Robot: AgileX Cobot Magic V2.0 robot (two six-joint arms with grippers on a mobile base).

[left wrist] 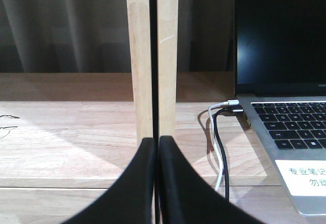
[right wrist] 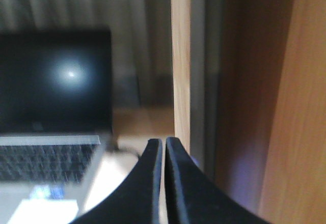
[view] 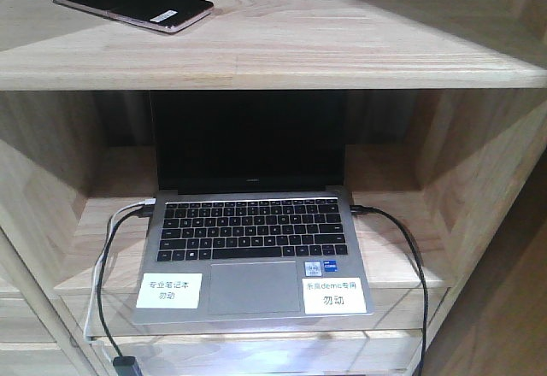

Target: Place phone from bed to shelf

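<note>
Phone [view: 132, 4]: lies flat on the upper shelf [view: 342, 47], far left, sticker end toward the front edge; nothing touches it
Laptop [view: 252, 239]: open in the compartment below; black screen; two white labels on the palm rest; cables [view: 107, 265] plugged in at both sides
Left gripper [left wrist: 156, 143]: black fingers pressed together, holding nothing; before a pale upright post [left wrist: 152, 56]
Right gripper [right wrist: 163, 143]: fingers nearly touching, empty; view blurred
</note>
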